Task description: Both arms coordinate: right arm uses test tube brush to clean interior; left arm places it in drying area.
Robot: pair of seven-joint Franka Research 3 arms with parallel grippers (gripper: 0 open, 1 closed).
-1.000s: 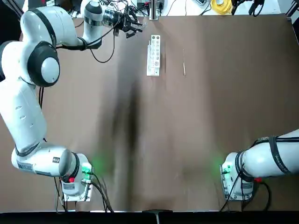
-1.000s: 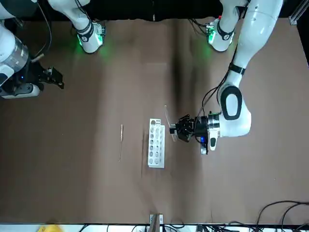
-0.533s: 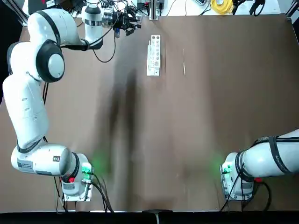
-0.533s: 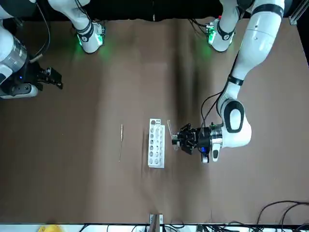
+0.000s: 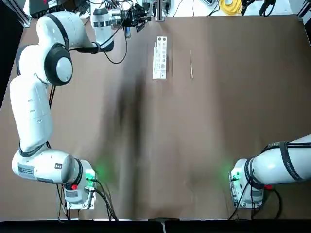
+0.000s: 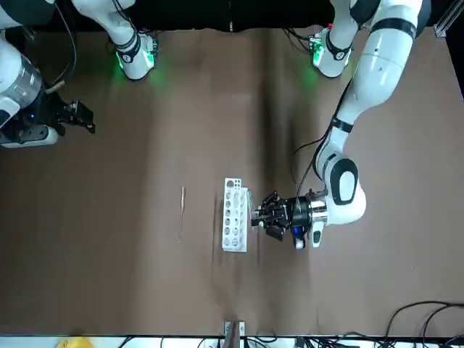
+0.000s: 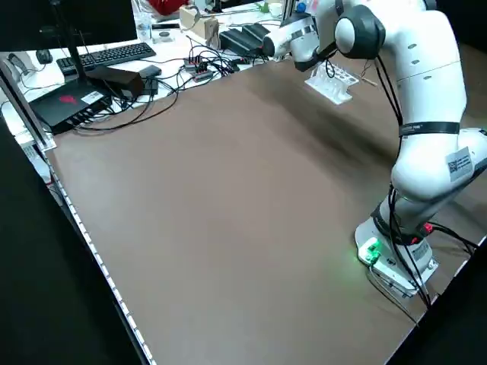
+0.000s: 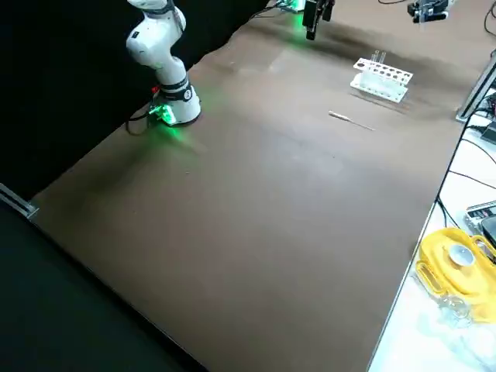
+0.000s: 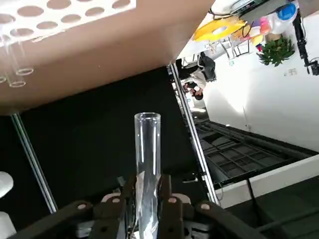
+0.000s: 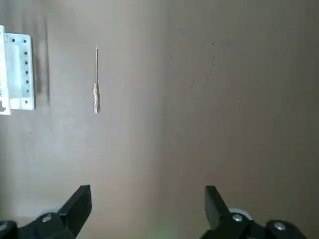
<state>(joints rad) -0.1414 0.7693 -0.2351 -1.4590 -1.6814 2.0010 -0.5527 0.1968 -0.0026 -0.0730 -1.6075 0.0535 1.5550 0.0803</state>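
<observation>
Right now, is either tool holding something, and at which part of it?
The left tool holds a clear glass test tube by its lower end; the open mouth sticks out. The right tool is open and holds nothing.

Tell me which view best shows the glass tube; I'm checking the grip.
The left wrist view: the glass tube stands in the middle of it, clamped in the left gripper. The front and right side views give only a sliver; elsewhere it can't be made out.

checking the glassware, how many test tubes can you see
4: one test tube clamped in the left gripper, and three standing in the white rack at its edge. Others may be hidden.
</observation>
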